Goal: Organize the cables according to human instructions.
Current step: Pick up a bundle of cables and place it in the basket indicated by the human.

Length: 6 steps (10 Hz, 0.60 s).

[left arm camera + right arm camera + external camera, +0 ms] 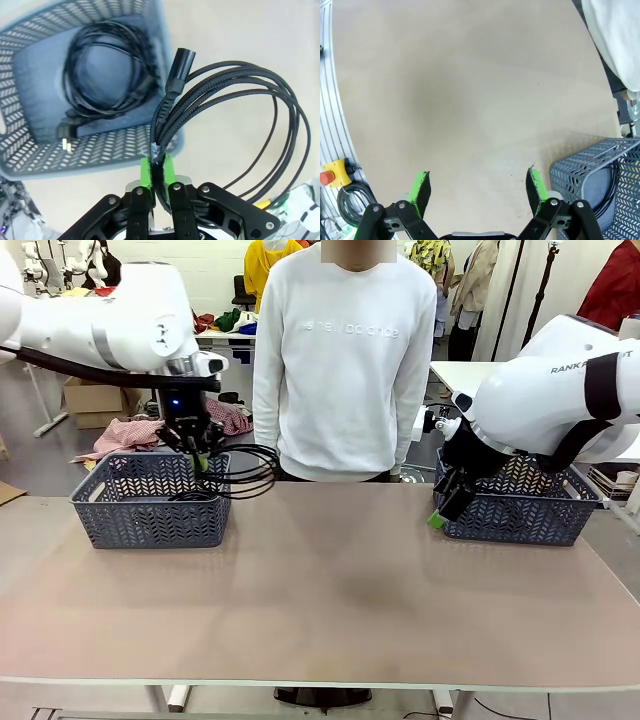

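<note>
The left gripper (157,172) has its jaws clamped on a coiled black cable (235,105), whose loops fan out beyond the fingertips past the rim of the left basket (30,150). Another coiled cable (100,75) lies inside that basket. The right gripper (479,187) has its jaws wide apart, nothing between them, with the right basket (585,175) just beside one finger.

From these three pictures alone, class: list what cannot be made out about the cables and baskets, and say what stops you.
- Front view: the inside of the right basket is hidden by the right arm and the mesh wall.
- Right wrist view: that basket is cut off by the picture's edge; only a sliver of black cord shows.
- Left wrist view: only the pinched part of the held cable hides in the left gripper; its far end is not identifiable.
</note>
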Available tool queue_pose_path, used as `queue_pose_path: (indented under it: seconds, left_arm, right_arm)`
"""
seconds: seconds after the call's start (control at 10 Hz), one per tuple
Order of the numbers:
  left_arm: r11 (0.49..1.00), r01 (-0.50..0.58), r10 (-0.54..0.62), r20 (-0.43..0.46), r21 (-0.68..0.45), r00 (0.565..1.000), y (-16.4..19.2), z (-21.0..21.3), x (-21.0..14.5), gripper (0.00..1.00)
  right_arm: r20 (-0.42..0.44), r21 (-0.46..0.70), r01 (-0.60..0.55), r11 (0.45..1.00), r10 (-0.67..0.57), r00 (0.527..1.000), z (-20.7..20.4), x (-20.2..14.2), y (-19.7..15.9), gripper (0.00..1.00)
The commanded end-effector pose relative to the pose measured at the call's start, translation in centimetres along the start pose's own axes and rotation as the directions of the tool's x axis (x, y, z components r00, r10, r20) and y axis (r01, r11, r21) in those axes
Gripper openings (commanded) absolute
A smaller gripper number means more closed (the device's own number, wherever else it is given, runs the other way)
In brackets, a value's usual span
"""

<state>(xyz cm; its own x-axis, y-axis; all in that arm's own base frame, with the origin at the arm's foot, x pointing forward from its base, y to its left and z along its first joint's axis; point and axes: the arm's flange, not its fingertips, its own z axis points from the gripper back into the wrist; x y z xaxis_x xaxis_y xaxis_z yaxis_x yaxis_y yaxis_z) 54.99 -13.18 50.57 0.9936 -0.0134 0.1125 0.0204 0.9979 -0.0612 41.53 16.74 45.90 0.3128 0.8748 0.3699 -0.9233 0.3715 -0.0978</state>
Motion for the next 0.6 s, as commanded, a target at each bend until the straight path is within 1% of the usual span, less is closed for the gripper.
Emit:
queue_pose_path:
  seconds: [0.0,0.3,0.5]
  left_arm:
    - [0.998,-0.056,0.056,0.008,-0.008,0.998,2.9,1.2,1.3,0.12]
    - [0.993,-0.118,0.118,0.024,0.012,0.993,8.1,0.6,2.6,0.12]
    - [0.99,-0.138,0.137,0.028,0.016,0.99,10.6,-0.3,3.1,0.12]
  right_arm:
    - [-0.001,-0.002,-0.003,1.0,0.003,1.0,-0.1,0.0,0.1,1.0]
    - [-0.001,-0.002,-0.003,1.0,0.003,1.0,-0.1,0.0,0.1,1.0]
    - [-0.001,-0.002,-0.003,1.0,0.003,1.0,-0.1,0.0,0.1,1.0]
